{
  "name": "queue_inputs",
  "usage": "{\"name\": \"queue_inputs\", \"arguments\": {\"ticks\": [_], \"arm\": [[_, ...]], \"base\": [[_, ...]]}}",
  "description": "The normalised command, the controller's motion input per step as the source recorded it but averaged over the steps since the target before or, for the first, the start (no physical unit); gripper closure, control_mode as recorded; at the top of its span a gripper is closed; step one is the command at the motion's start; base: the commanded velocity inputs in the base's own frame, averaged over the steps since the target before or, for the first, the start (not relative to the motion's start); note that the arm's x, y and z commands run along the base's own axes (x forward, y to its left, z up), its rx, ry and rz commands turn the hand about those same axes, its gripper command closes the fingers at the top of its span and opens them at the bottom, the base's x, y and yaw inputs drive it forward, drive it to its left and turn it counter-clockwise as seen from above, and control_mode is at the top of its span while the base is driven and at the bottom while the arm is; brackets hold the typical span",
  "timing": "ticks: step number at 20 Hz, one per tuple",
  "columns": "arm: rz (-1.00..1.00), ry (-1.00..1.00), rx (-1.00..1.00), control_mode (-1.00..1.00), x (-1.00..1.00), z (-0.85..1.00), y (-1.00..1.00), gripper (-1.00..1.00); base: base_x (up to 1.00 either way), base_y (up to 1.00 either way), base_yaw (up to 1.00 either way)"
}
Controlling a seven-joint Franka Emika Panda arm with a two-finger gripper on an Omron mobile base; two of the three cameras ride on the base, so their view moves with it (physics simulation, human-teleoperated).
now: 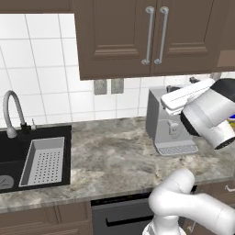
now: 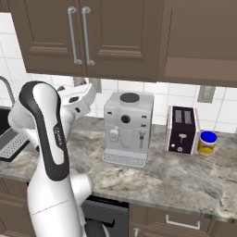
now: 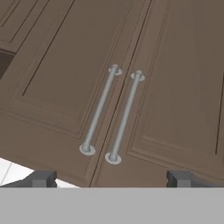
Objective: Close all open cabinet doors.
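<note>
Overhead, two tall dark brown wooden cabinet doors (image 3: 109, 87) with recessed panels hang side by side on the wall above the table (image 1: 114, 156), a grey-veined marble slab. Both doors sit flush with their frame, edges meeting along a narrow centre seam. Each carries a long vertical silver bar handle: the left handle (image 3: 100, 110) and right handle (image 3: 125, 117) run parallel, just beside the seam. In the left base view the same pair (image 1: 153, 34) sits top centre; in the right base view they (image 2: 78, 34) sit top left.

Claw (image 3: 111, 178): two dark fingertips (image 3: 43, 178) stand wide apart at the bottom of the hand view, nothing between them — open. It faces the doors, apart from them, roughly below the handles.

White arm (image 2: 51, 139) rises from the base and bends up toward the cabinets, its forearm passing in front of the coffee machine in the left base view.

On the table: a silver boxy coffee machine (image 2: 127, 127) against the white tiled wall; to its right a black and silver toaster (image 2: 181, 129); just beside that a yellow jar with a blue lid (image 2: 207, 142). At the left, a black sink (image 1: 18, 156) with a grey perforated tray (image 1: 43, 160) inside and a curved grey tap (image 1: 11, 112) behind.
</note>
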Motion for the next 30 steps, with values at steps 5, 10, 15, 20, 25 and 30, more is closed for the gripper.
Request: {"name": "queue_inputs", "arguments": {"ticks": [5,10,15,20,25,30], "arm": [[-0.04,0.0,0.0,-1.0,-0.38,0.0,-0.06,-1.0],[-0.04,0.02,0.0,-1.0,-0.29,0.0,0.0,-1.0],[-0.03,0.0,0.0,-1.0,-0.32,0.0,0.0,-1.0],[-0.03,0.01,0.0,1.0,-0.21,0.0,-0.01,-1.0],[0.0,0.0,0.0,1.0,0.0,0.0,0.0,-1.0],[0.0,0.0,0.0,1.0,0.0,0.0,0.0,-1.0]], "base": [[0.0,0.0,0.0],[0.0,0.0,0.0],[0.0,0.0,0.0],[-0.06,-0.02,-0.01],[-0.56,-0.24,-0.08],[-0.9,-0.42,-0.18]]}}
